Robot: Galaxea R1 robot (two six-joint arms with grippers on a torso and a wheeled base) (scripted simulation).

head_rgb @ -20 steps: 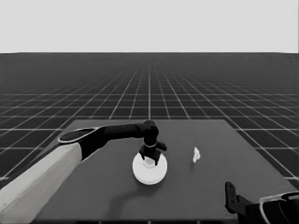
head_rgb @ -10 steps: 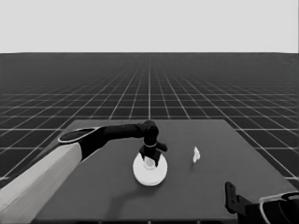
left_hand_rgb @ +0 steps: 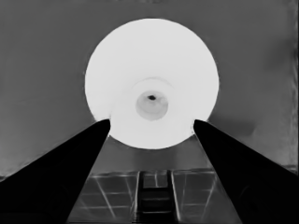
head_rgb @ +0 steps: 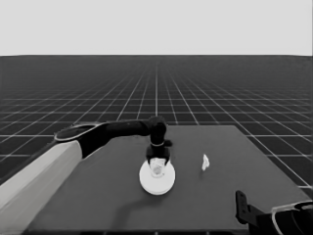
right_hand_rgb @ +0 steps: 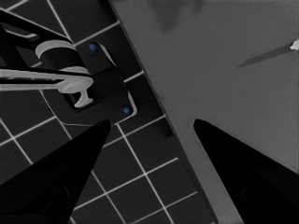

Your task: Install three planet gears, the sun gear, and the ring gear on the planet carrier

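The larger round part (head_rgb: 157,177) hides whatever lies beneath it.

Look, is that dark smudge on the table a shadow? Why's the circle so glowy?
Head view: yes, the left arm's shadow lies on the table beside the larger round part, which sits under the left tool. Left wrist view: that part glares, its ridges barely showing. Right wrist view: the thin white piece casts a streak.

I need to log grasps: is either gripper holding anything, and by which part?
Nothing held. Left gripper hovers open over the larger round part; right gripper is parked, open.
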